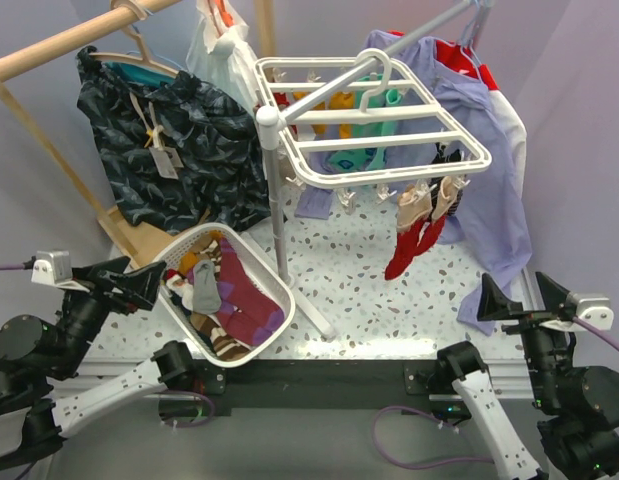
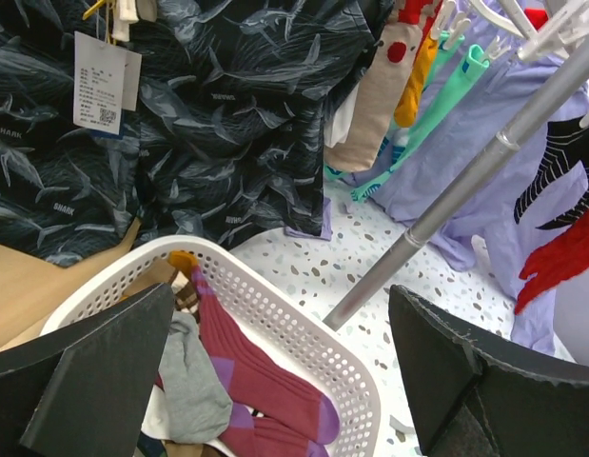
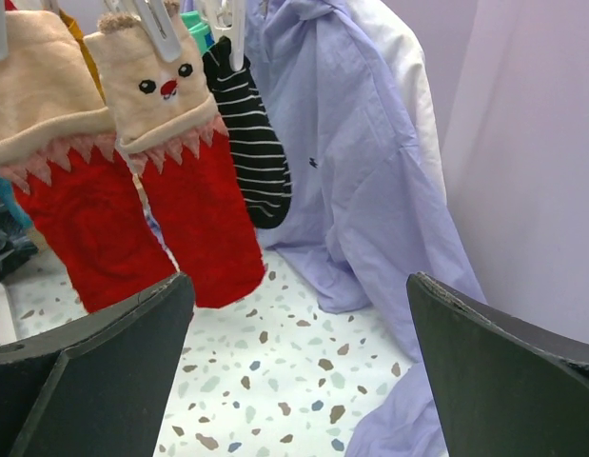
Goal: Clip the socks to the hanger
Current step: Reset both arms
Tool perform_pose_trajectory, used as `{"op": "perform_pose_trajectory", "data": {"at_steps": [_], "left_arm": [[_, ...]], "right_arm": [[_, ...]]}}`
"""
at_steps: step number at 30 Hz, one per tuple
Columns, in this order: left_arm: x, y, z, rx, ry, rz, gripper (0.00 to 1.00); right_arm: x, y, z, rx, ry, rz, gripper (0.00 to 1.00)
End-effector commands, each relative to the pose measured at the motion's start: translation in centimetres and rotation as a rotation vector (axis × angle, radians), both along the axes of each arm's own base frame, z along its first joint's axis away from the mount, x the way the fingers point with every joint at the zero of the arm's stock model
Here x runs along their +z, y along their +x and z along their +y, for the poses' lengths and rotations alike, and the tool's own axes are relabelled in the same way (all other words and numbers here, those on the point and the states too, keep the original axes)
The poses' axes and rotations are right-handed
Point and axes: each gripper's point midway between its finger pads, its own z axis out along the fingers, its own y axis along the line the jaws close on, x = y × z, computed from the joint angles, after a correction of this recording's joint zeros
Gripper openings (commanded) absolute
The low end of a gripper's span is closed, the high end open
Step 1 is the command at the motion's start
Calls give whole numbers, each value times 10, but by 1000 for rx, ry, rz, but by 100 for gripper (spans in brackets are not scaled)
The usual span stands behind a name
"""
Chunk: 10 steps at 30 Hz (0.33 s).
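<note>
Two red socks [image 1: 414,238] with pale tan cuffs hang side by side from clips on the front right edge of the white grid hanger [image 1: 369,140]. In the right wrist view the socks [image 3: 204,224] show a small face on one cuff, with white clips [image 3: 161,29] gripping their tops. My right gripper [image 1: 514,290] is raised at the table's right edge, open and empty, below and to the right of the socks [image 3: 299,286]. At the left my left gripper [image 1: 139,283] is open and empty, pointing over the laundry basket [image 2: 283,305].
A white oval basket [image 1: 279,290] of mixed socks stands front left beside the hanger's grey pole [image 2: 465,181]. A dark shark-print garment [image 1: 169,150] hangs on a wooden rack [image 1: 49,45]. A lavender shirt [image 1: 489,180] drapes to the table at the right. A black striped sock [image 3: 251,143] hangs beside the red pair.
</note>
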Motion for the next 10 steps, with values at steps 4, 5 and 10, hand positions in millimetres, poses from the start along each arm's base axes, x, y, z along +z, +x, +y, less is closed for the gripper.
{"op": "perform_pose_trajectory", "data": {"at_steps": [4, 5, 10], "left_arm": [[-5, 1, 12, 50, -4, 9, 100], [-5, 0, 13, 53, -5, 7, 100], [-6, 2, 13, 59, 5, 8, 100]], "right_arm": [[5, 2, -7, -43, -20, -5, 99], [6, 2, -7, -40, -20, -8, 99], [7, 3, -7, -42, -30, -10, 99]]}}
